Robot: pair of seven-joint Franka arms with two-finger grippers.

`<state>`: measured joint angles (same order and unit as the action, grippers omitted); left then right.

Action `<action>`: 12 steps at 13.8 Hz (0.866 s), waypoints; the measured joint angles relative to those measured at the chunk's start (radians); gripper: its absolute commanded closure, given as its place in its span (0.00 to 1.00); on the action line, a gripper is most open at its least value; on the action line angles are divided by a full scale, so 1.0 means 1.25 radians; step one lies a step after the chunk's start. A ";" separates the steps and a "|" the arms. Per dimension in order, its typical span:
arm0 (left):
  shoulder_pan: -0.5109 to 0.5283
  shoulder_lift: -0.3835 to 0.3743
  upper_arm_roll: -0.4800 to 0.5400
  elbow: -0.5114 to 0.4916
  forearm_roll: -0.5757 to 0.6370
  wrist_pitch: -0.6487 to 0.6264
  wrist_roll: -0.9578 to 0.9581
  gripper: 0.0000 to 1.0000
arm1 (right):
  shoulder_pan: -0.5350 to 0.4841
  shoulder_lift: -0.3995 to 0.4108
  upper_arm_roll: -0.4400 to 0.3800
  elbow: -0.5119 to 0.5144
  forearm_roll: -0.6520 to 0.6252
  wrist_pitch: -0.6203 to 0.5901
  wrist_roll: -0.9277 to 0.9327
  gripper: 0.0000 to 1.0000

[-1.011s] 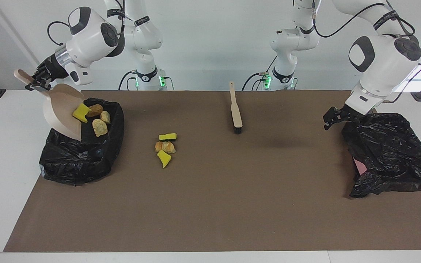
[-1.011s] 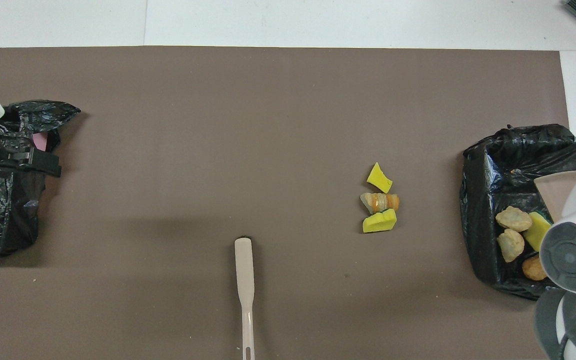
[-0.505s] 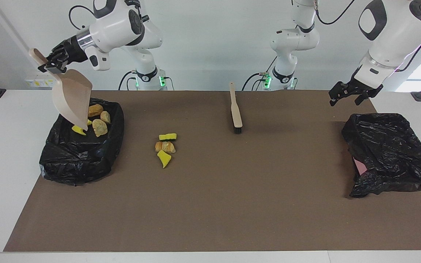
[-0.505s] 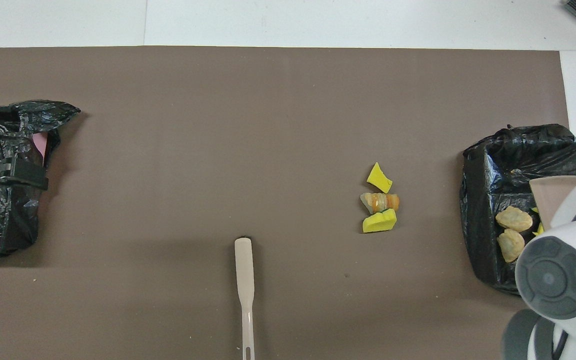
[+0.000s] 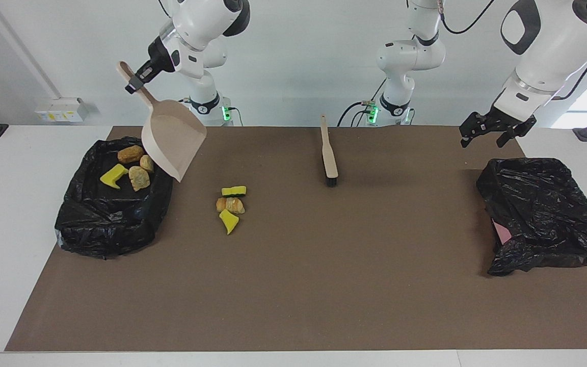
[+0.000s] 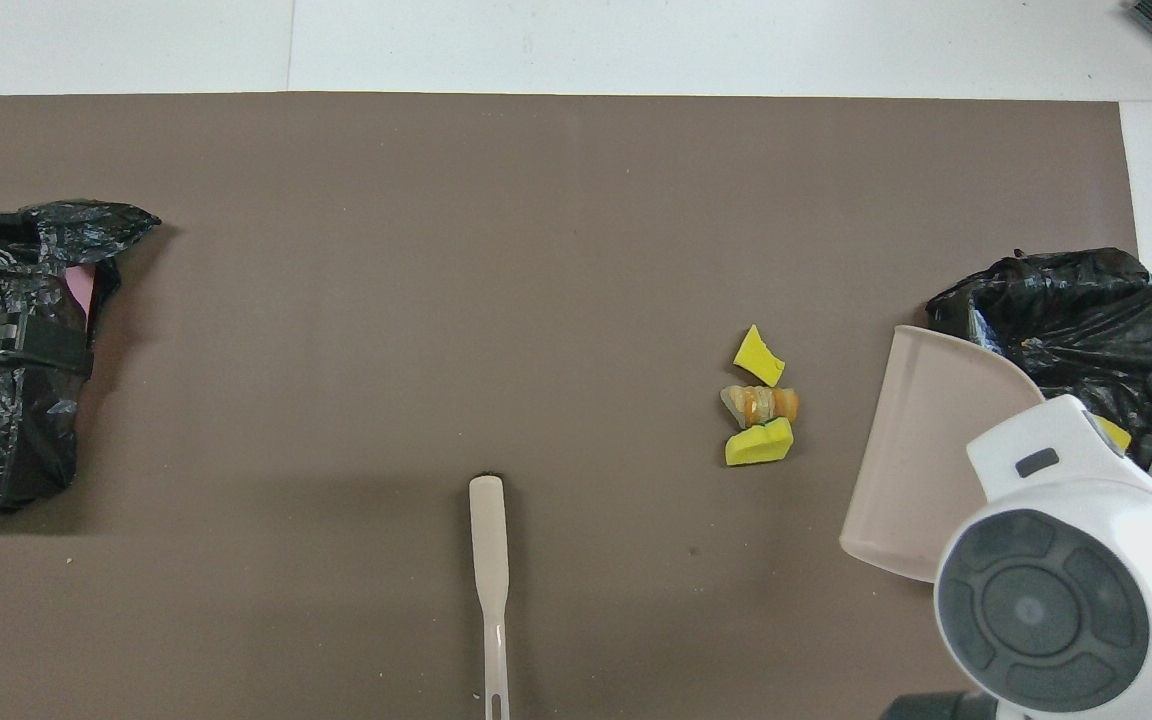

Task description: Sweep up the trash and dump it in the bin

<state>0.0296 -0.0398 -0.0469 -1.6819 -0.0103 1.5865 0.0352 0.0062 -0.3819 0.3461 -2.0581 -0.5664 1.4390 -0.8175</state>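
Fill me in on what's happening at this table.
The right gripper holds the beige plastic dustpan by its handle, raised and tilted over the edge of the black-bag-lined bin. Four trash pieces lie inside it; three more sit on the brown mat. The beige brush lies untouched. The left gripper waits, open, above the crumpled black bag.

Four pieces of trash (image 5: 129, 166) are lying in the black bin (image 5: 107, 224) at the right arm's end of the worktop: a yellow sponge chunk, one brown lump, apparently two pale ones. Three more are sitting clustered on the brown mat (image 5: 293, 285) just beside it.
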 measured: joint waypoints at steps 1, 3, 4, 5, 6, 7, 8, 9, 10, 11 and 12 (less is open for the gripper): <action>0.000 0.003 0.000 0.004 0.000 -0.002 0.000 0.00 | 0.000 0.015 0.001 0.017 0.064 0.001 0.081 1.00; 0.000 0.015 0.000 0.026 0.000 -0.015 0.000 0.00 | 0.001 0.055 0.003 0.068 0.163 0.003 0.234 1.00; 0.000 0.020 0.000 0.034 0.000 -0.018 0.000 0.00 | 0.002 0.080 0.011 0.095 0.195 0.004 0.322 1.00; 0.000 0.024 0.000 0.036 0.000 -0.018 0.000 0.00 | 0.011 0.110 0.025 0.121 0.221 0.004 0.416 1.00; 0.000 0.025 0.000 0.036 0.000 -0.018 0.000 0.00 | 0.023 0.147 0.039 0.147 0.253 0.005 0.517 1.00; 0.000 0.026 0.001 0.036 0.000 -0.018 0.000 0.00 | 0.036 0.188 0.051 0.175 0.290 0.009 0.615 1.00; 0.000 0.026 0.001 0.036 0.000 -0.018 0.000 0.00 | 0.055 0.236 0.056 0.212 0.320 0.021 0.708 1.00; 0.000 0.026 0.001 0.036 0.000 -0.019 0.001 0.00 | 0.078 0.282 0.055 0.250 0.333 0.033 0.782 1.00; 0.000 0.026 0.001 0.036 0.000 -0.020 0.001 0.00 | 0.107 0.336 0.055 0.293 0.340 0.050 0.857 1.00; 0.000 0.026 0.001 0.036 0.000 -0.022 0.002 0.00 | 0.135 0.391 0.055 0.337 0.342 0.075 0.925 1.00; 0.000 0.026 0.001 0.036 0.000 -0.024 0.002 0.00 | 0.159 0.445 0.055 0.378 0.342 0.104 0.980 1.00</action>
<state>0.0297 -0.0072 -0.0460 -1.6369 -0.0103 1.5564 0.0376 0.2046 0.1741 0.4154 -1.5853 -0.1384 1.5690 0.4078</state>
